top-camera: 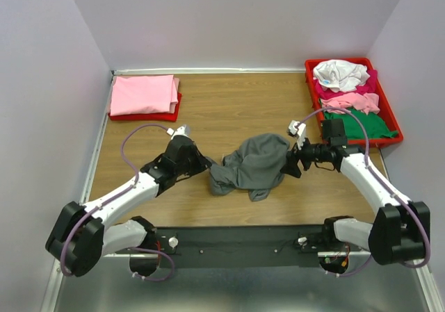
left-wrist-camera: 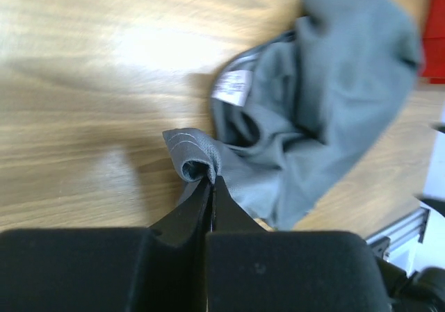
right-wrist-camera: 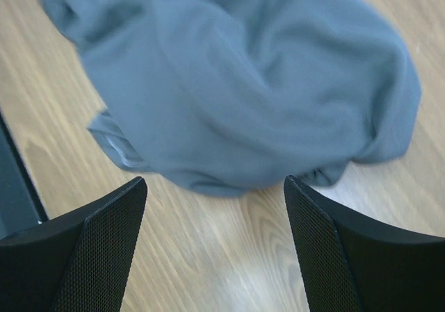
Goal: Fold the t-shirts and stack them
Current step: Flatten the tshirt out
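Grey t-shirt [top-camera: 254,162], crumpled heap, label visible.

Wooden table [top-camera: 236,96] ringed by pale walls [top-camera: 236,20]; left stack of folded clothes and right red tray [top-camera: 310,83] at its far corners.

**Left pinches, right gapes**

The left arm [top-camera: 125,194] extends from the near left toward the centre. Its left gripper [left-wrist-camera: 212,180] is clamped on a fold of the dark grey t-shirt [left-wrist-camera: 334,83]. The right arm [top-camera: 365,176] bends in from the near right, with the right gripper [right-wrist-camera: 215,187] spread wide above the cloth.
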You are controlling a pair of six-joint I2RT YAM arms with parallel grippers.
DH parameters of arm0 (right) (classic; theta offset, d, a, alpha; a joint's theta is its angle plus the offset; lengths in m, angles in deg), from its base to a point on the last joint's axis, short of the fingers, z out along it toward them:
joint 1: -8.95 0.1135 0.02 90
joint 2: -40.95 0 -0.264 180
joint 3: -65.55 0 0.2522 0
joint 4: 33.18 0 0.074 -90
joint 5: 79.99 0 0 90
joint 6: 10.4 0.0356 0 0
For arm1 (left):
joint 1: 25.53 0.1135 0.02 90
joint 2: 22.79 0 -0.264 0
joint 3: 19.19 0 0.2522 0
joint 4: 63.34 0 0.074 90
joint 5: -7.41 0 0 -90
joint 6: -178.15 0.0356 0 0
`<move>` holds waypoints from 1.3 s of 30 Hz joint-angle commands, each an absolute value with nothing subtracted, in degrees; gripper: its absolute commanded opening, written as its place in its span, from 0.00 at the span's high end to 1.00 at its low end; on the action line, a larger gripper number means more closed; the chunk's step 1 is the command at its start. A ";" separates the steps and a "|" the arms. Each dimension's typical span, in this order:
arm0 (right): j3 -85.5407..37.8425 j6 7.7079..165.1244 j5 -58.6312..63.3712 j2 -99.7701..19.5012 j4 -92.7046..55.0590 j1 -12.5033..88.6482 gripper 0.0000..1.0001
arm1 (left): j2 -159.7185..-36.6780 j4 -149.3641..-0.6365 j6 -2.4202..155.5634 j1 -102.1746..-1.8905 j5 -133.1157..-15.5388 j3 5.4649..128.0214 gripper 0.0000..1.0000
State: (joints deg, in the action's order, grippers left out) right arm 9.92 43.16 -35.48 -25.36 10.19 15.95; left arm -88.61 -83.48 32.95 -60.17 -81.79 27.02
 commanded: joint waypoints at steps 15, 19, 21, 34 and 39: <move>6.08 50.51 -30.85 -42.28 10.90 16.33 0.28 | -82.29 -80.88 39.46 -60.43 -78.46 27.01 1.00; 3.63 52.00 -31.56 -46.50 10.82 17.12 0.38 | -82.03 -81.15 39.99 -60.51 -78.46 27.27 1.00; 1.96 52.44 -31.82 -47.90 10.90 17.21 0.55 | -81.25 -81.23 40.34 -60.51 -78.90 27.27 1.00; -14.54 34.18 -34.46 -26.49 33.11 17.30 1.00 | -67.10 -81.16 51.83 -60.43 -79.95 29.11 1.00; -24.58 34.77 -31.92 -22.95 35.34 17.30 1.00 | -58.41 -79.21 57.56 -60.43 -81.09 32.80 1.00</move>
State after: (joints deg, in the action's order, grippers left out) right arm -19.11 37.58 -32.69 -24.83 28.81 16.87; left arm -63.30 -82.67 51.16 -60.17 -79.36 28.75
